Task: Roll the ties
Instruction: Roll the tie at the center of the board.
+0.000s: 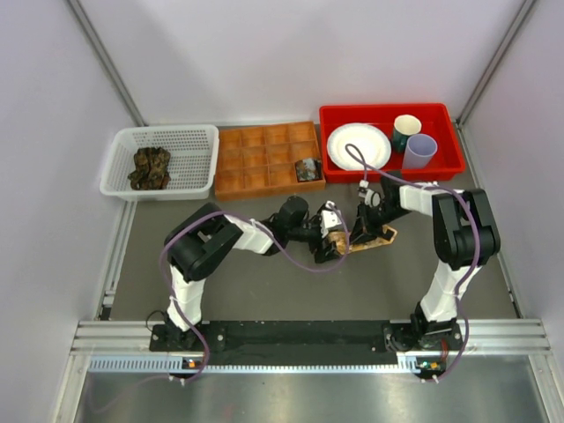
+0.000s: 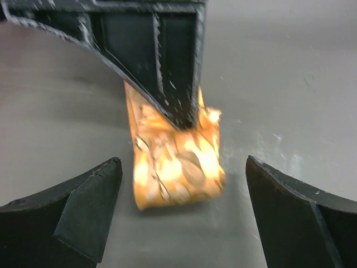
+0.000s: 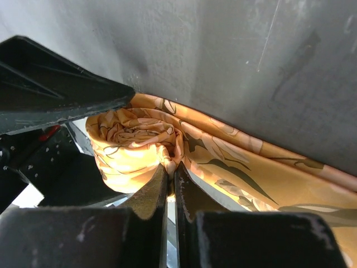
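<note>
The tan-orange tie lies on the grey table, partly rolled, with its tail running right. In the right wrist view the roll sits at the left and the flat tail stretches right. My right gripper is shut on a fold of fabric at the edge of the roll; in the top view it is over the tie. My left gripper is open, its jaws wide on either side of the roll and not touching it; in the top view it is just left of the tie. Dark ties lie in the white basket.
A white basket stands at the back left. A brown compartment tray behind the grippers holds one dark rolled tie. A red bin at the back right holds a plate and two cups.
</note>
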`<state>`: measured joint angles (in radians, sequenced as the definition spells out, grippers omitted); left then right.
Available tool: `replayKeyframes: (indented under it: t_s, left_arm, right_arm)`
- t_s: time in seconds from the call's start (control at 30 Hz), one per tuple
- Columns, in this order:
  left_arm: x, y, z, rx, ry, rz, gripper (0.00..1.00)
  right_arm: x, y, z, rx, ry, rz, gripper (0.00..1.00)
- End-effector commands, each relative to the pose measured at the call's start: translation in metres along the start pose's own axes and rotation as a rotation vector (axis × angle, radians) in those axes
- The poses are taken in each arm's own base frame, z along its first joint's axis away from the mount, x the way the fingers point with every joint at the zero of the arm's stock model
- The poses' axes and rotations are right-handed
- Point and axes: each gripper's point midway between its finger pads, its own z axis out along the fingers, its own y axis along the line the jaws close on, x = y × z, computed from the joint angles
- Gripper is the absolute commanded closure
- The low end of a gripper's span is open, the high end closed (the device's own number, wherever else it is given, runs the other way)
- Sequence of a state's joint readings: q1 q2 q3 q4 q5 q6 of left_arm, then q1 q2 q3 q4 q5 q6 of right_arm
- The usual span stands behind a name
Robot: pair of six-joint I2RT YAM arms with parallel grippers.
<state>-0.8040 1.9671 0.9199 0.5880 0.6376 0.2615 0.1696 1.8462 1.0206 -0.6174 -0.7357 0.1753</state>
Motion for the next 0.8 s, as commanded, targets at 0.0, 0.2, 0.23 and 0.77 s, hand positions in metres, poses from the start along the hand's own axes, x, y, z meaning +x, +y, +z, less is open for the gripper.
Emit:
replayKeyframes:
  t_s: [0.0,0.2,0.23,0.77]
  left_arm:
    - [-0.017,0.010,0.012,0.000,-0.053,0.056,0.05]
    - [-0.007,0.003,0.024,0.036,-0.023,0.060,0.20]
    - [-0.005,0.003,0.027,0.026,-0.016,0.059,0.23]
    - [0.037,-0.010,0.011,0.027,0.139,0.081,0.84]
  right_arm:
    - [0.007,-0.025,0.021,0.091,0.025,-0.033,1.00]
    - [0.008,-0.020,0.020,0.075,0.024,-0.040,1.00]
    - [0.008,-0.020,0.020,0.071,0.025,-0.040,1.00]
    - [-0.005,0.020,-0.024,0.021,-0.003,-0.155,0.81]
